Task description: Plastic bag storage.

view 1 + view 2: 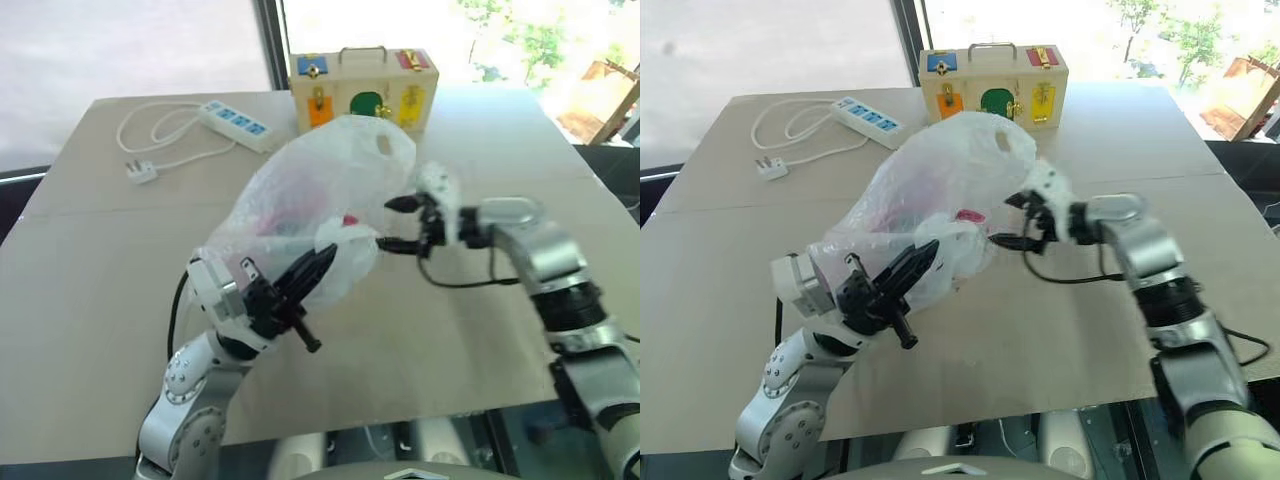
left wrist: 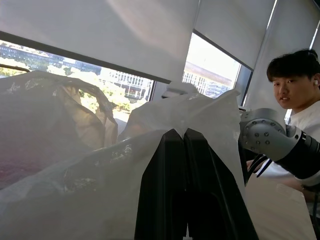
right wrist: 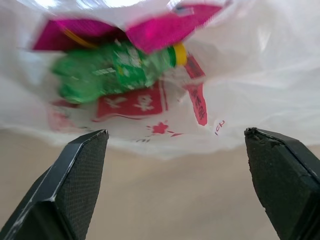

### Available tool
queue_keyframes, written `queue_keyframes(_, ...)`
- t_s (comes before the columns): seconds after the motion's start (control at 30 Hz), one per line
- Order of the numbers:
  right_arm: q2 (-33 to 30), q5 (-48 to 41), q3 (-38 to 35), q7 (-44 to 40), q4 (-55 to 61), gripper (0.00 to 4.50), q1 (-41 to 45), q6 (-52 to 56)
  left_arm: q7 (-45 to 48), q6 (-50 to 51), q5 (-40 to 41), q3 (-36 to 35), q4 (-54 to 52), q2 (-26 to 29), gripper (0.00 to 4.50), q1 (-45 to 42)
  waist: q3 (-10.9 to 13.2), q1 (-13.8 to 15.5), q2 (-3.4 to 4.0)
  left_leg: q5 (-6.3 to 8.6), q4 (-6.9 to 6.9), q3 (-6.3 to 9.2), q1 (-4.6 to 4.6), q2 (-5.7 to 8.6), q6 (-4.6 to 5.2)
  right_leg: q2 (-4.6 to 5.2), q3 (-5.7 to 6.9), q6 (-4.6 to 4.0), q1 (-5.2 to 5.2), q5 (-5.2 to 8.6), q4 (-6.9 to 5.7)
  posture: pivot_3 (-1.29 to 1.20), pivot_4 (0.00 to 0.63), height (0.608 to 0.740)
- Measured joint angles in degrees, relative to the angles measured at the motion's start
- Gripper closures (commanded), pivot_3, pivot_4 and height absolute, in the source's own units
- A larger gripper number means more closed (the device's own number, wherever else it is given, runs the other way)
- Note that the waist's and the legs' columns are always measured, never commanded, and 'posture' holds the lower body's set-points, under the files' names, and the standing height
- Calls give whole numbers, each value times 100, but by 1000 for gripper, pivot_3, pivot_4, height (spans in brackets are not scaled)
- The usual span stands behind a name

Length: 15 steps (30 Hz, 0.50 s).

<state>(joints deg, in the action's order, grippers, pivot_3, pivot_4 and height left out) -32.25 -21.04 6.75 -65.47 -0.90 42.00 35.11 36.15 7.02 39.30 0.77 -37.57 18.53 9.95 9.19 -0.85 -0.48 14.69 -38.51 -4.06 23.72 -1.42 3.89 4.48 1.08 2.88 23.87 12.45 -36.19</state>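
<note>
One grip is all you have on the plastic bag [image 1: 310, 200]: your left gripper [image 1: 300, 285] is pinched shut on its thin film, holding it up over the table [image 1: 120, 300]. Your right gripper [image 1: 403, 224] stands wide apart just beside the bag, holding nothing. If the film slips or tears, the bag drops — and its contents, seemingly a green bottle [image 3: 115, 70], may spill out.

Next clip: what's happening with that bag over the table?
The left end effector is shut on the plastic bag, holding it up above the table. The right end effector is open beside the bag, gripping nothing. Behind the bag on the table sit a wooden latch box and a power strip.
</note>
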Motion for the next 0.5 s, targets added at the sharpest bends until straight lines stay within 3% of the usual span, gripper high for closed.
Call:
queue_keyframes(0.1, 128, -297, -345, 101, -18, 104, 81, 70, -25, 0, -33, 6, -6, -4, 4500, -1, 0, -31, 0, 0, 0, -5, -5, -7, -1, -8, -7, -3, 1, 2, -4, 0, 150, 740)
queue_keyframes(0.17, 455, -332, -668, 636, -416, 104, 459, 5, -37, 0, -78, 38, -24, -10, 4500, 21, 1, -38, 1, -1, -1, -8, -10, -7, -2, -11, -12, -21, 2, 12, -16, 0, 150, 740)
queue_keyframes(0.33, 1184, -169, -1195, 2008, -1840, 104, 1294, -313, -40, 3, -108, 150, -44, -14, 4500, 49, -2, 20, -3, -4, -2, -4, -6, -4, -7, -11, -11, -22, 2, 12, -23, 0, 150, 740)
queue_keyframes(0.5, 1599, -258, -1415, 2280, -3384, 104, 1473, -184, -15, -3, -122, 156, -43, -3, 4500, 30, 0, 20, -1, -8, 0, -7, 7, 5, -12, -5, -12, 0, 3, -1, -4, 0, 150, 740)
